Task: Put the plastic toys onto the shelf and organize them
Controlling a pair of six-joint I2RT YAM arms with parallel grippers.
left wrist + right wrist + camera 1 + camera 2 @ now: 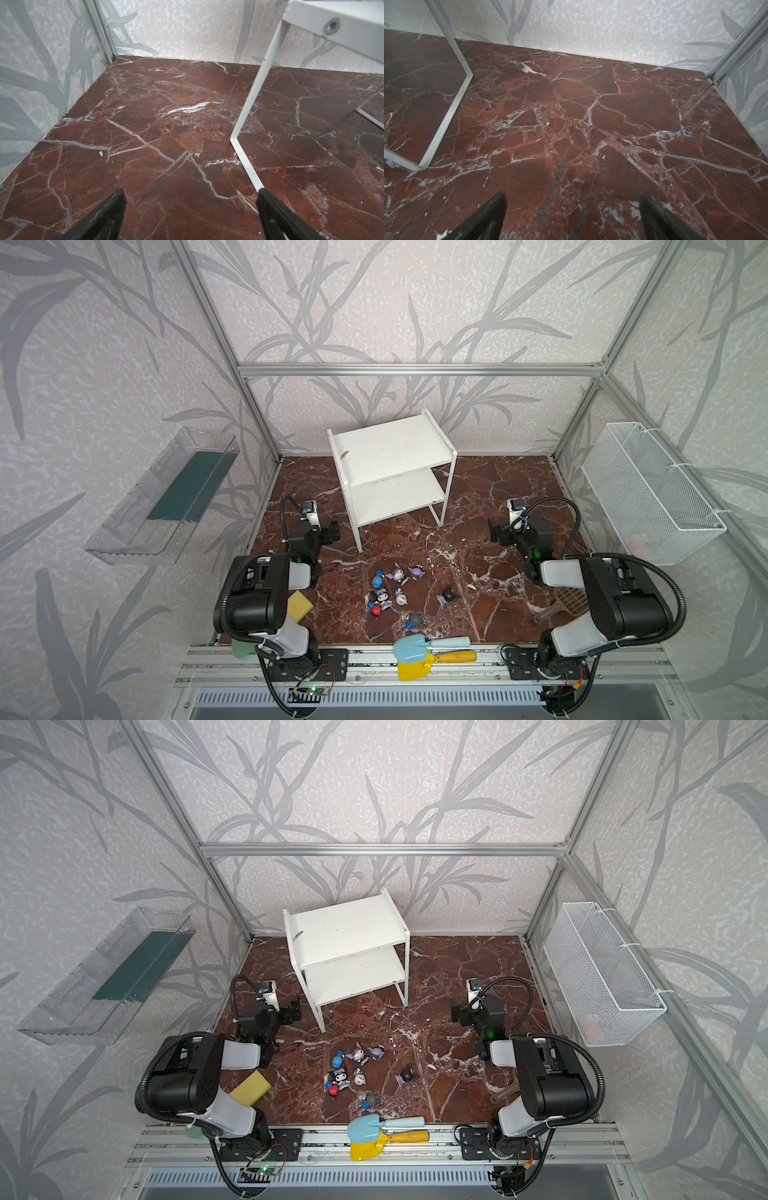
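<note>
The plastic toys (390, 593) lie in a loose cluster on the marble floor in both top views, front of centre (347, 1073). One black toy (448, 594) lies a little to the right of the cluster, and a grey-blue one (413, 620) sits nearer the front. Behind them stands the white shelf (390, 448), both boards bare. My left gripper (332, 531) hovers beside the shelf's front left leg (249, 108), open (191, 199) with nothing between its fingers. My right gripper (494, 531) is open (574, 201) over bare floor, right of the shelf leg (446, 122).
A yellow sponge (300, 605) lies by the left arm's base. Blue (415, 645) and yellow (419, 668) toy shovels rest on the front rail, and a brown scoop (565, 603) lies under the right arm. A clear tray (166, 497) and a wire basket (648, 489) hang on the side walls.
</note>
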